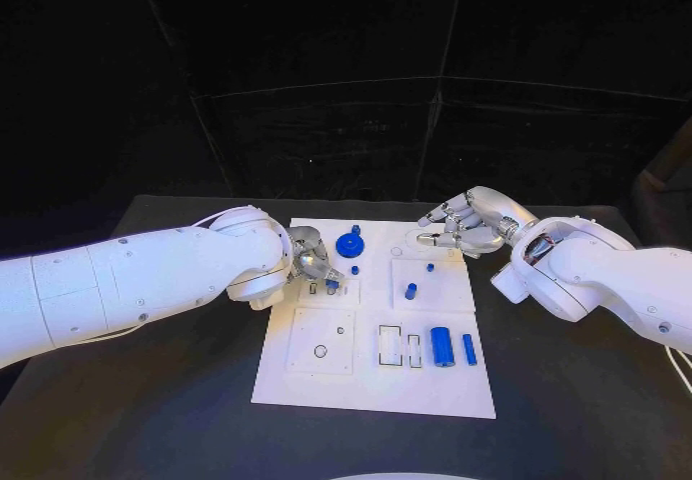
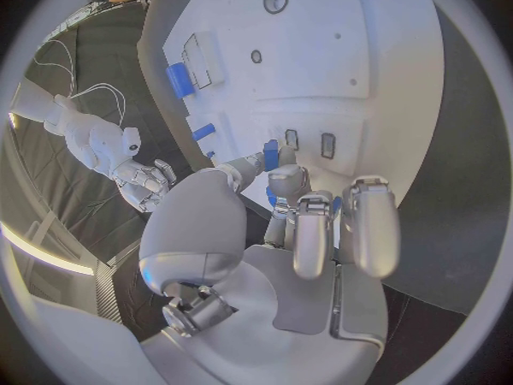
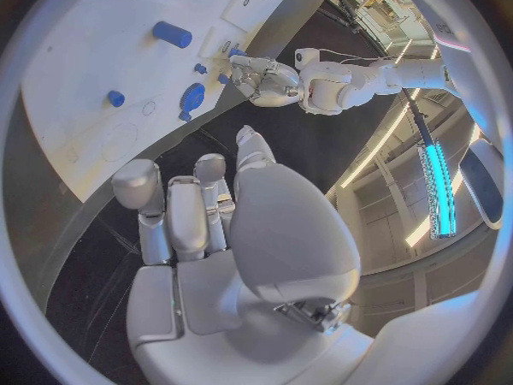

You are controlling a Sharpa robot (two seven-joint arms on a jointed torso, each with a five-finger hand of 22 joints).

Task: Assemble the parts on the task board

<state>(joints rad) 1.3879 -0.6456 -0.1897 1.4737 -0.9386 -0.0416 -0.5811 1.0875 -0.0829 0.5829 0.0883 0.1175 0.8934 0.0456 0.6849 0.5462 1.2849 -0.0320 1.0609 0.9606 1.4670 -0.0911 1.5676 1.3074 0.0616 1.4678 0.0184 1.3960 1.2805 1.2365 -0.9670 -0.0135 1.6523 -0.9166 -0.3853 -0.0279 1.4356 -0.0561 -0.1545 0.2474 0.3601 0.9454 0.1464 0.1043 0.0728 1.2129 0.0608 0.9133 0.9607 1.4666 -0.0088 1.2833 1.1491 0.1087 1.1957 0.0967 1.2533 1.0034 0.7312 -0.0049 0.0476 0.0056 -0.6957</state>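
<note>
The white task board (image 1: 372, 385) lies in the middle of the black table. My left hand (image 1: 307, 262) is over the board's upper left panel and pinches a small blue part (image 1: 330, 284) between thumb and fingertips. The left wrist view shows that part (image 2: 272, 155) just left of two small slots (image 2: 326, 145). My right hand (image 1: 464, 226) hovers at the board's far right corner, fingers loosely apart, holding nothing. On the board are a blue gear (image 1: 349, 244), a small peg (image 1: 430, 267), a short blue piece (image 1: 411, 291), a blue cylinder (image 1: 443, 346) and a thin blue bar (image 1: 469, 348).
Rectangular recesses (image 1: 391, 344) sit left of the cylinder, and a round hole (image 1: 319, 351) marks the lower left panel. Bare black table (image 1: 159, 400) runs on both sides of the board. The right wrist view shows the gear (image 3: 192, 99) and the cylinder (image 3: 171, 34).
</note>
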